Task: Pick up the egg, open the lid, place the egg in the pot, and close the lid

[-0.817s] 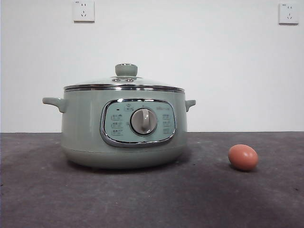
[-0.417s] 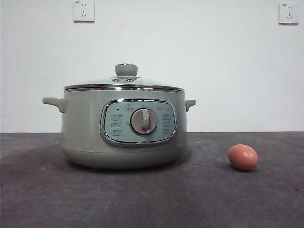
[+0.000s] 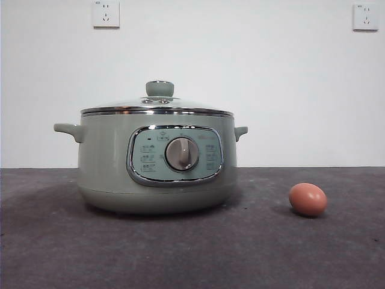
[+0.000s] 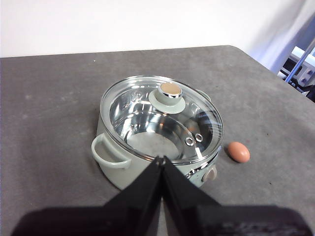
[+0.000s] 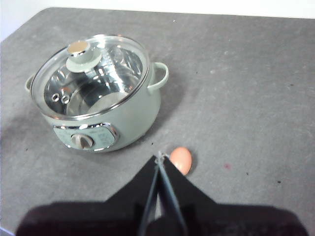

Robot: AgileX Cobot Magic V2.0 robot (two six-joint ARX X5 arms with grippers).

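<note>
Grey, rough-textured table top fills your lower front view, with a plain white wall behind it carrying two white sockets high up. On the table you have the pot, a wide, round, pale sage-green body with a small handle on each side, a chrome-framed control panel and a round silver dial at its middle. Nothing stands between the pot and the open table around it, and no arm shows in the front view.

Seated on the pot's rim you see the lid, a shallow glass dome with a shiny steel edge and a pale green knob on top; through the glass the wrist views show you a bright steel interior. The left gripper hangs above the table near the pot with its black jaws pressed together, holding nothing. The right gripper has its jaws together too, empty, its tips just beside the egg in that view.

The egg lies on the table, well apart from the pot on the side away from the left gripper's camera, a small smooth reddish-brown oval.

Compared with half a second ago, you have no change: pot, lid and egg sit where they were.
</note>
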